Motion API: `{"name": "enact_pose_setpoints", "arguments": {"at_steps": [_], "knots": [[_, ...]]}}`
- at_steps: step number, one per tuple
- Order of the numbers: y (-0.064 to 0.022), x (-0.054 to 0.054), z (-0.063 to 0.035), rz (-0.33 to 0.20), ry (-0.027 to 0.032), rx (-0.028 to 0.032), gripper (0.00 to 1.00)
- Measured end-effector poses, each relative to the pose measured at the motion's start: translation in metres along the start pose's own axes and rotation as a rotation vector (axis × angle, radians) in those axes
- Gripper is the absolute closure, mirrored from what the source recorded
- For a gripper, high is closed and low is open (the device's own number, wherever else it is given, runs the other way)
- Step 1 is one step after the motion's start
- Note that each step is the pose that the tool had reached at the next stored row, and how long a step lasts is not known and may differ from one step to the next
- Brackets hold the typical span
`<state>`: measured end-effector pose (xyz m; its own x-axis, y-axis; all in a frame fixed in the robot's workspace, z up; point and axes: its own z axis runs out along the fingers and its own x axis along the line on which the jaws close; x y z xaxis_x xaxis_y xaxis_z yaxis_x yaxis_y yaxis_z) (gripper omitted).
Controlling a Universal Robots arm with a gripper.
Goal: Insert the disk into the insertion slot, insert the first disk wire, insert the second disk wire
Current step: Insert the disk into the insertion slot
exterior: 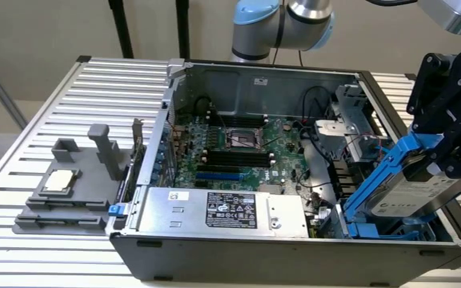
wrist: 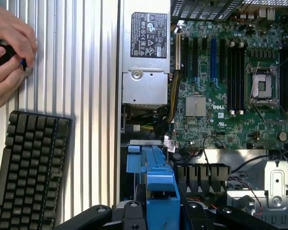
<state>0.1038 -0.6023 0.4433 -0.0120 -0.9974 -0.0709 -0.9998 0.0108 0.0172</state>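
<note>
Tool (exterior: 448,159) pinching flat silver-grey disk (exterior: 407,195) in blue plastic carrier (exterior: 374,180) — tilted, low end at grey-metal insertion slot (exterior: 377,231); likely wants squaring to the slot, slow push.

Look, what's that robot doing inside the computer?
The robot's gripper holds the disk, a silver drive in a blue frame, tilted over the open computer case. Its lower end is down at the insertion slot on the exterior view's right, but it isn't lying flat in there yet. Beside the case, a person's hands are near a black keyboard on the table.
</note>
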Motion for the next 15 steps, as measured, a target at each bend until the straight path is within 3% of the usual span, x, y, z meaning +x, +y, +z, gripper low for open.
{"name": "enact_pose_setpoints", "arguments": {"at_steps": [15], "knots": [[-0.0010,-0.0029,0.0023,0.000,-0.0014,-0.0015,0.67]]}}
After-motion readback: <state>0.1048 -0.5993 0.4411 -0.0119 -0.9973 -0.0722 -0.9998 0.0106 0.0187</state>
